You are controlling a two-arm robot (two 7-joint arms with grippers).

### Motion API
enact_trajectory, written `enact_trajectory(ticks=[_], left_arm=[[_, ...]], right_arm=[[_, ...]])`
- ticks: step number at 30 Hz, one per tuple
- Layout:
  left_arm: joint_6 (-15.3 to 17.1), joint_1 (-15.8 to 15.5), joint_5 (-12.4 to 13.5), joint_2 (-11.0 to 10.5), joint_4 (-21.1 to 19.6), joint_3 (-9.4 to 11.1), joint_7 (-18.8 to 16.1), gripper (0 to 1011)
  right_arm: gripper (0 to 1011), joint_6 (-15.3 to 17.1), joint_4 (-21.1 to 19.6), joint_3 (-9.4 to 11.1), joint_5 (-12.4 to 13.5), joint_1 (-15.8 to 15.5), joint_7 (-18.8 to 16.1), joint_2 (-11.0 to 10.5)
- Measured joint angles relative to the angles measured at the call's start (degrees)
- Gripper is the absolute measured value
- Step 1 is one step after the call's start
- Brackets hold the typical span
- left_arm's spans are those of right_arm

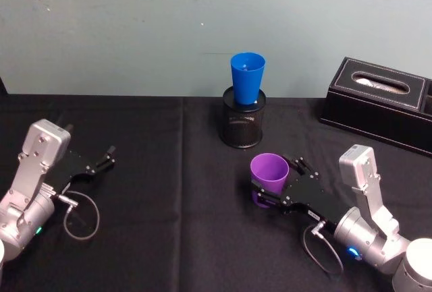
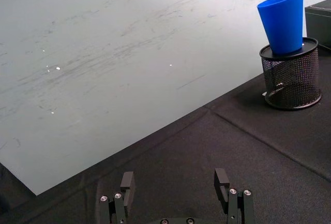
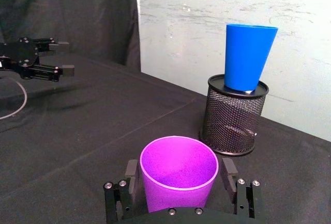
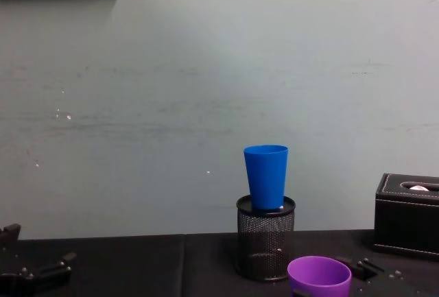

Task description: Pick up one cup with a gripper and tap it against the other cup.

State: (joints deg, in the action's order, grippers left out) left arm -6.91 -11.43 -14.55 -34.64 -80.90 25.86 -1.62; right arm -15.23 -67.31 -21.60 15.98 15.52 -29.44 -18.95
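The purple cup [image 1: 269,172] [image 3: 178,175] [image 4: 319,275] stands upright on the black cloth, right of centre. My right gripper [image 1: 277,181] [image 3: 179,171] is open around it, one finger on each side of its lower body with a small gap to the wall. The blue cup [image 1: 247,76] [image 2: 283,22] [image 3: 247,56] [image 4: 267,177] sits upright on the flat top of a black mesh pen holder [image 1: 244,127] [image 3: 232,115], just behind the purple cup. My left gripper [image 1: 101,160] [image 2: 175,180] rests open and empty at the far left.
A black leather tissue box [image 1: 378,103] [image 4: 408,218] lies at the back right near the wall. The black cloth [image 1: 169,238] between the two arms is bare. A pale wall runs close behind the pen holder.
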Motion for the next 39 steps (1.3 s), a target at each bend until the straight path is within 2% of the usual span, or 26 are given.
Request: enact_trajectory(ticks=[39], left_arm=[[0.0,0.0,0.0,0.0,0.0,0.0,0.0,1011]], right_arm=[[1003,-0.2,0.5,0.1,0.2,0.3,-0.4,0.3]])
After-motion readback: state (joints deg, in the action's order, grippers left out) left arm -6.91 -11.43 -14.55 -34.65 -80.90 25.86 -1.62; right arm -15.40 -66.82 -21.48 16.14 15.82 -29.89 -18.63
